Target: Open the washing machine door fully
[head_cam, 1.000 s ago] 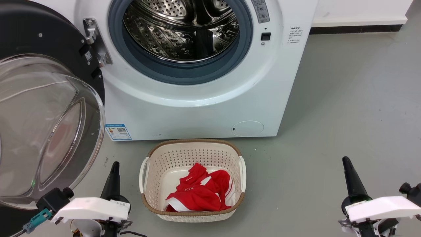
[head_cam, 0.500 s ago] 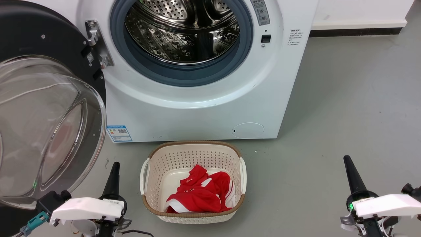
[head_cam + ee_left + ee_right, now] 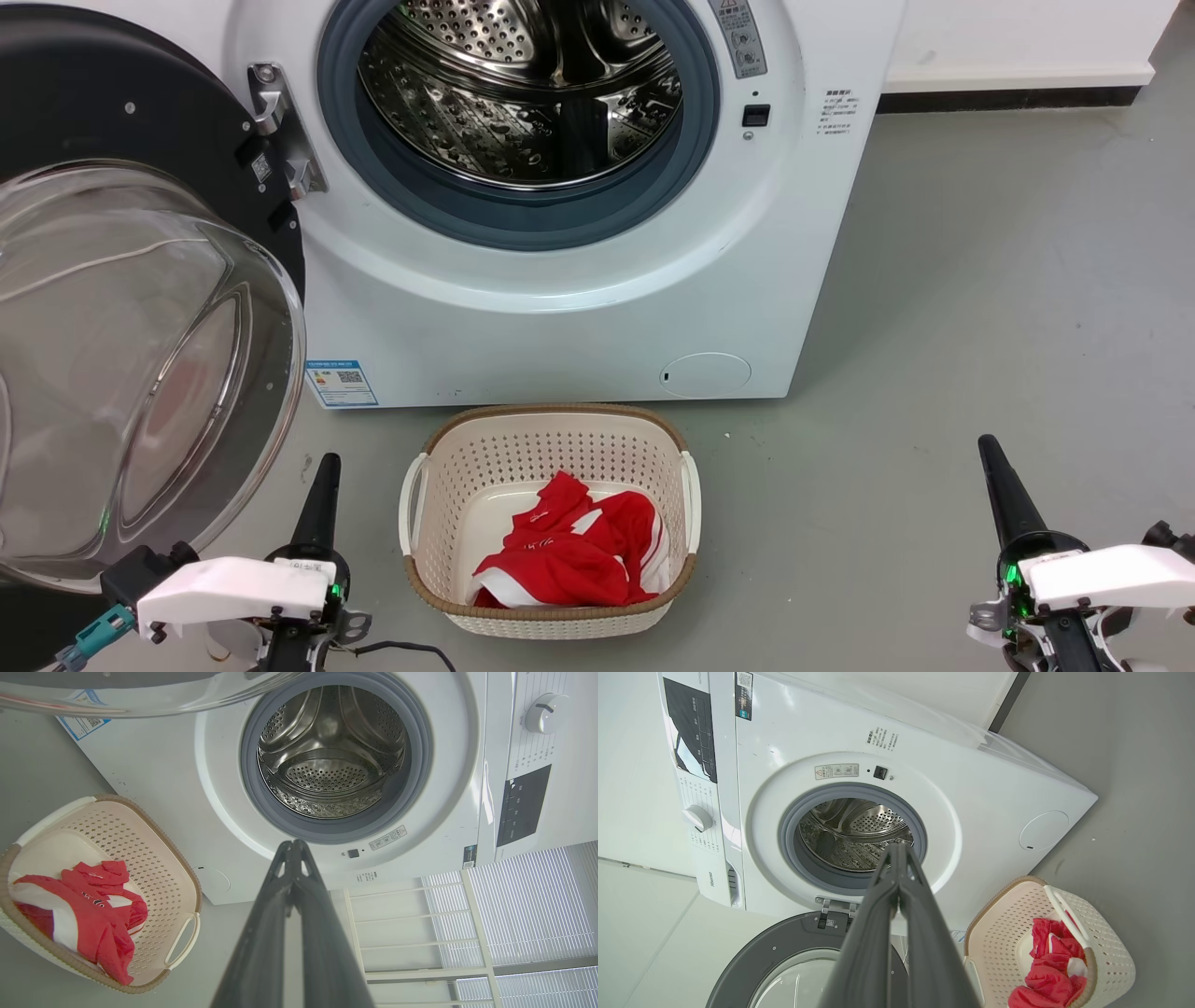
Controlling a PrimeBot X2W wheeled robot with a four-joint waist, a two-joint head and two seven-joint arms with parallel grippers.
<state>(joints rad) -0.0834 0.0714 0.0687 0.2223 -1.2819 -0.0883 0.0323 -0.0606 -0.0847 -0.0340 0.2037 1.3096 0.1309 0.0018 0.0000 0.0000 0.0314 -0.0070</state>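
With the washing machine door (image 3: 121, 308) standing wide open left of the washing machine (image 3: 560, 317), we'd nudge only its black rim, gently; our left claw (image 3: 325, 476) and right claw (image 3: 991, 459) sit pinched closed, empty.

The washing machine (image 3: 579, 317) is clad in smooth white sheet with a soft gloss. Its drum (image 3: 523, 103) is made of polished, perforated steel and is ringed by a gasket (image 3: 523, 222) of matt grey rubber. The washing machine door (image 3: 112, 103) is rimmed in smooth black plastic, and its bulging window (image 3: 121, 373) is formed of clear, glossy glass. The hinge (image 3: 280, 131) is left as bare bright metal. The basket (image 3: 560, 453) is moulded in cream perforated plastic with a brown woven-look rim. Creased red and white cloth (image 3: 560, 560) is held in it. The floor (image 3: 980, 280) is finished smooth, grey and matt.
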